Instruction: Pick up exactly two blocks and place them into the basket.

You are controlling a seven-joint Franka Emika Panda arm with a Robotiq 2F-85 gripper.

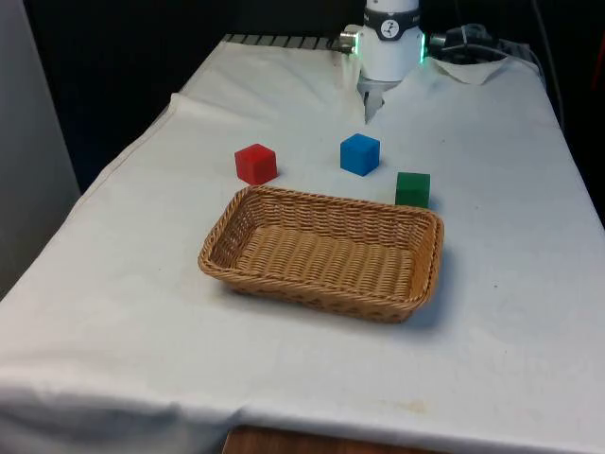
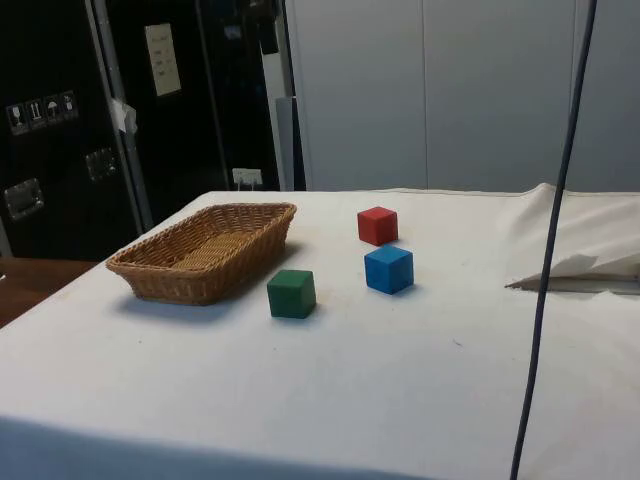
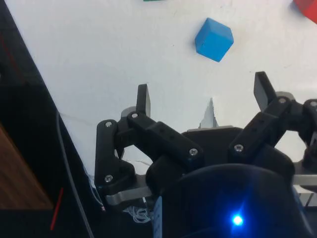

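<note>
Three blocks stand on the white cloth just beyond the wicker basket [image 1: 216,262] [image 2: 150,275], which holds nothing. They are a red block [image 1: 255,163] [image 2: 377,225], a blue block [image 1: 360,154] [image 2: 388,268] and a green block [image 1: 412,188] [image 2: 291,293]; the green one is nearest the basket's rim. In the wrist view my gripper [image 3: 203,94] hangs open high above the cloth, nothing between its fingers [image 3: 142,98]. The blue block [image 3: 214,38] lies ahead of the fingertips, well apart from them. A corner of the red block [image 3: 308,7] also shows.
The robot's base [image 1: 389,43] stands at the table's far end, with a rumpled fold of cloth [image 1: 473,68] [image 2: 580,262] beside it. A thin black cable [image 2: 548,260] hangs down in the side view. The table's edge drops to dark floor [image 3: 20,148] near the gripper.
</note>
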